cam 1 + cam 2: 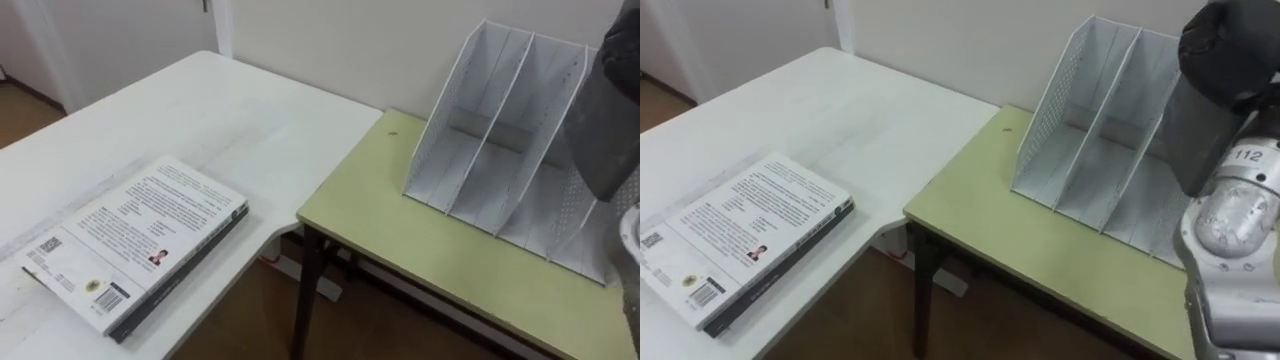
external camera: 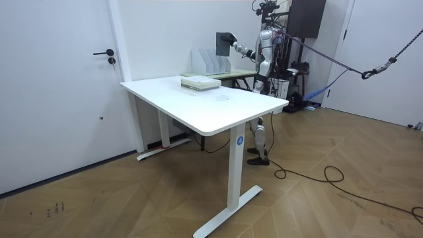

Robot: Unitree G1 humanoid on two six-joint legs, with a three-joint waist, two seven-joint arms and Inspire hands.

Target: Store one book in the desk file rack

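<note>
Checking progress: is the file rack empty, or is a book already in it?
Empty where visible: the rack's slots are bare; the right robot hand holds a book above it.

Right arm raised, outstretched; right hand (image 1: 1230, 45) curled round the book (image 1: 1198, 135).

The file rack (image 1: 1090, 130) looked like white perforated metal, matt. The white tabletop (image 1: 200, 110) was smooth with a dull sheen. The green tabletop (image 1: 1040, 240) was smooth and matt, on dark metal legs (image 1: 923, 290). The stacked books (image 1: 140, 240) had smooth paper covers, slightly glossy. The grey book (image 1: 1205, 140) in the dark, matt right hand (image 1: 1230, 50) had a matt cover. The floor (image 2: 132, 198) was satin wood parquet.
</note>
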